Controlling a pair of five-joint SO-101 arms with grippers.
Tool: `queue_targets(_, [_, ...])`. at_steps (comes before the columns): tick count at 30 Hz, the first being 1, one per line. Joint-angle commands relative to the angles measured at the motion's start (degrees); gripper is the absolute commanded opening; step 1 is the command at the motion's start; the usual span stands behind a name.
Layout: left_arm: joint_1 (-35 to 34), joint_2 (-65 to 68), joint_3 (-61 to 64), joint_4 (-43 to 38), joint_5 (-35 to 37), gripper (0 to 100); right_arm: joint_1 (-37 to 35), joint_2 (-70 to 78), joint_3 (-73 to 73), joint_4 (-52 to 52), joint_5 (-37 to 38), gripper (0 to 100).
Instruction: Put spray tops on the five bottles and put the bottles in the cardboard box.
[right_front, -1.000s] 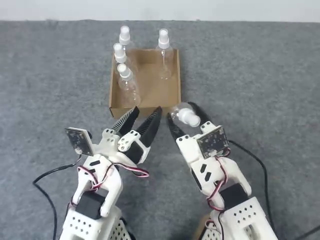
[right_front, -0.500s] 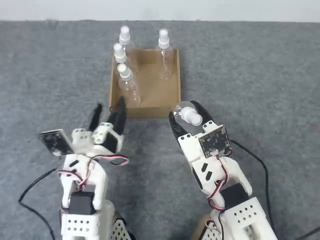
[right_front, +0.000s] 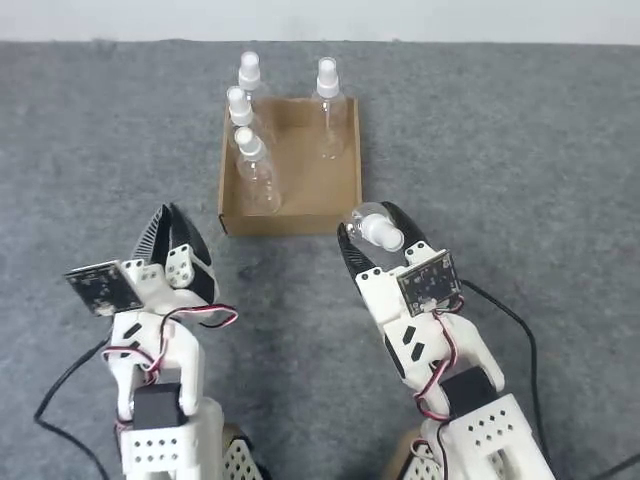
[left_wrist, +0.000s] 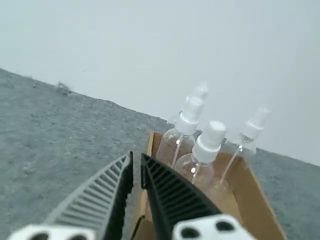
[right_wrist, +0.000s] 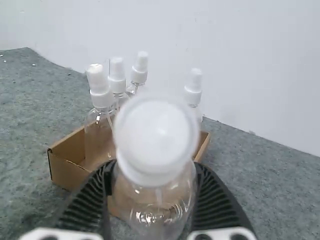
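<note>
Grey, coarse-fibred carpet (right_front: 520, 150) covers the surface from the bottom edge of the high view up to a plain white wall (right_front: 450, 20), a narrow strip along the top, with a small tuft (right_front: 100, 44) at the seam, upper left.

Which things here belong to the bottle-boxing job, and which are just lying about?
Job:
cardboard box
four spray-topped bottles standing in it
fifth bottle, top on, held in the right gripper

Just about:
gray mat
black cables
left gripper, shut, empty

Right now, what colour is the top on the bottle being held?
The spray top is white; right wrist view shows it best.
</note>
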Motion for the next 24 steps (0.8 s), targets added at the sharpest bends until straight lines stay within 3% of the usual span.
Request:
queue_targets(1, [0.26,-0.97,0.04,0.09,-0.97,1,0.84,-1.63,-0.62,-1.01,0.44,0.7])
queue_targets(13, [-0.18,-0.79,0.13,0.26,-0.97,1,0.84,-1.54,-1.23,0.13,0.44,0.7])
queue_targets(24, [-0.18,-0.79,0.13,0.26,-0.97,1,0.66,-1.01,-14.86,20.26,0.7,0.7])
